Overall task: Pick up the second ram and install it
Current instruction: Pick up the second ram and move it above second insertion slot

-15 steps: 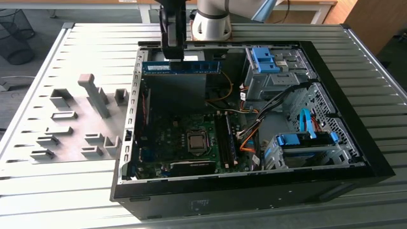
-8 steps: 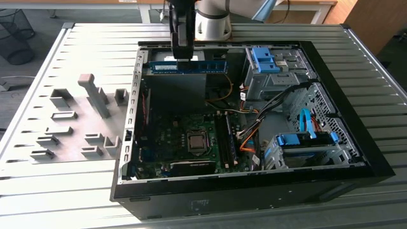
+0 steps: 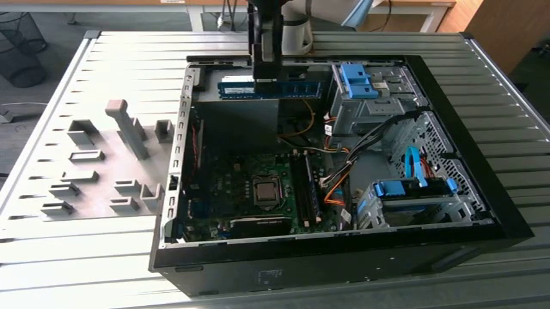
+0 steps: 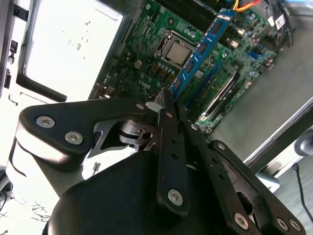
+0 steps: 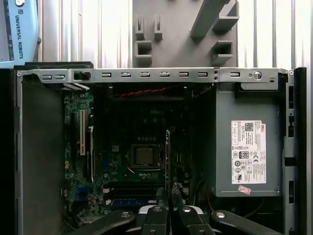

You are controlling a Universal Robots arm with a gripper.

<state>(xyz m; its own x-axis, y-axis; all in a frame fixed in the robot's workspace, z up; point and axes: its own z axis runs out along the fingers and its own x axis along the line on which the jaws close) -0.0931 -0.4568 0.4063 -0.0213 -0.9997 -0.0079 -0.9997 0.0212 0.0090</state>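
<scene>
Our gripper (image 3: 265,77) hangs above an open computer case (image 3: 344,243), its fingers pinched narrow on the ram stick (image 3: 292,89). It grips the long green-blue board near the middle of its upper edge, so the stick extends level to either side of the fingertips in the exterior view. In the second wrist view the stick (image 4: 200,49) reaches away from the closed fingertips. In the first wrist view it appears edge-on as a thin line (image 5: 167,156).

Directly beneath the gripper lies the motherboard (image 5: 122,147), with the square processor socket (image 5: 145,155) just to one side of the stick. Long memory slots (image 4: 222,90) run roughly crosswise to the stick, well below it.

To do this step well, we judge, the stick should be kept level and in line with a slot, its lower edge square to the board. The orange and yellow cables (image 3: 337,187) nearby could snag it.

The case rests on a slatted metal table (image 3: 129,71). A grey plate of plastic blocks (image 3: 103,174) sits beside the case. Beyond the table we see a bare floor and a wire basket (image 3: 19,51).
</scene>
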